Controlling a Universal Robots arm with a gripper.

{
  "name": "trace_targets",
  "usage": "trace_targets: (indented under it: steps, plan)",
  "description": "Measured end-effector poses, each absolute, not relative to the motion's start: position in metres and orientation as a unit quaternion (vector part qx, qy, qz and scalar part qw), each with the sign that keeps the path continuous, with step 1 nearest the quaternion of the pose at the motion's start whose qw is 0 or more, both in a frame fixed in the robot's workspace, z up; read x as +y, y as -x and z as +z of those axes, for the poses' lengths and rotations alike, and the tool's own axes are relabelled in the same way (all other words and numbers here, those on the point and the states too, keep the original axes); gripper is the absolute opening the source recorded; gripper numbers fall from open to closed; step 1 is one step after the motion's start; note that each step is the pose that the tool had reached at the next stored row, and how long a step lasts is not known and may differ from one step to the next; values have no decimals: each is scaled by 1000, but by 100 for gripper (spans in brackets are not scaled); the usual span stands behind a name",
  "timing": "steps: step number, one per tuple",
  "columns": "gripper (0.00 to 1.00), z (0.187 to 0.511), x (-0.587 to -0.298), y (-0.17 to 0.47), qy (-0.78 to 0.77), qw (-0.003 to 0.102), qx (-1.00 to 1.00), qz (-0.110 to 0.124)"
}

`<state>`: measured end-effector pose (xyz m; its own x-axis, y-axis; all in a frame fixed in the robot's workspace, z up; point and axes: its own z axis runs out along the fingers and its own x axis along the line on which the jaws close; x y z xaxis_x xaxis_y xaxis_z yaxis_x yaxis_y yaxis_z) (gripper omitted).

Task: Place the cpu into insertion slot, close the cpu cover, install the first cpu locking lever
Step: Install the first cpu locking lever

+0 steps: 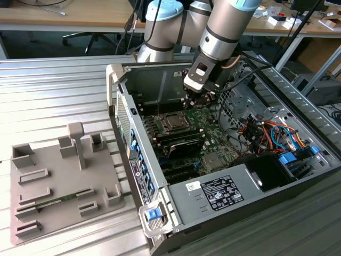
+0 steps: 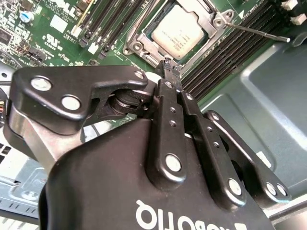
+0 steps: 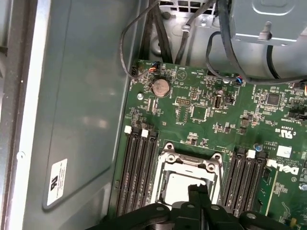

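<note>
The cpu sits in the insertion slot on the motherboard, near its memory-slot edge. The cpu cover is folded down around it. The pincer is closed on nothing at the cover's edge; contact is unclear. A thin locking lever juts out free.

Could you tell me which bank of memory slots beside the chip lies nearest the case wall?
The bank along the board's edge, beside the grey case wall; the other bank sits across the chip.
</note>
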<state>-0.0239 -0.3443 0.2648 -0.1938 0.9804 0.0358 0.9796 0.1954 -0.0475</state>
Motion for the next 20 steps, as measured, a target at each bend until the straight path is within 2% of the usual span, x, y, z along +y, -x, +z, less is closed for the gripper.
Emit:
trace_targets:
  steps: [20]
  plan:
    - [11, 265, -344, 24, 604, 29, -796, 8]
